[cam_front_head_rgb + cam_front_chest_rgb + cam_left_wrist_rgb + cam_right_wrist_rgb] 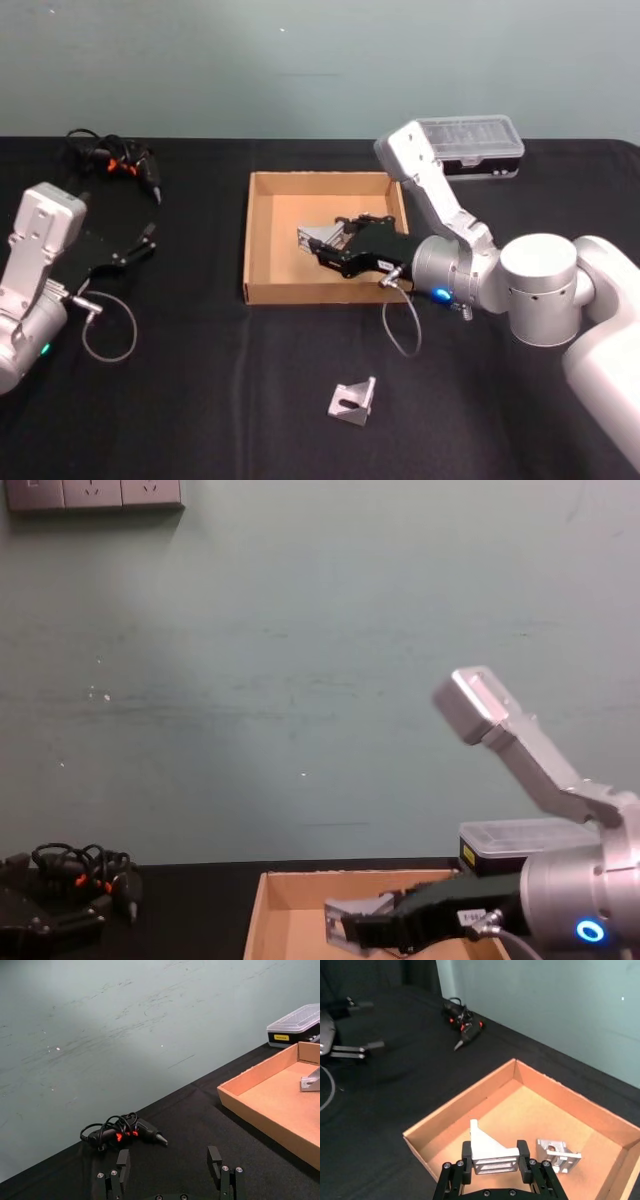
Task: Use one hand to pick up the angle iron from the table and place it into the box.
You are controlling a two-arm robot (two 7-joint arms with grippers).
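Well, the right gripper [322, 243] reaches in over the box [320, 293] from its near-right side. Its jaws are closed on an angle iron [311, 236], with one black finger pressed to each side of the silver bracket and the bracket's pointed corner sticking out past the fingertips. The held piece sits within the box's walls, low over the cardboard floor. Whether it touches that floor is hard to judge, though it seems just clear of it. Just beside the jaws, off one finger, a second angle iron [559, 1154] lies on the floor of the box, apart from the held one. Behind the jaws, back toward the robot and outside the box's near wall, a third angle iron [352, 402] stands on the black table [200, 400]. Beyond the jaws, past the box's far right corner, sits a black plastic case [480, 150] with a clear lid. The left gripper [145, 240] is parked over the table well off to the left of the box, its jaws standing wide with nothing between them. Ahead of those jaws lies a corded tool [125, 1132].
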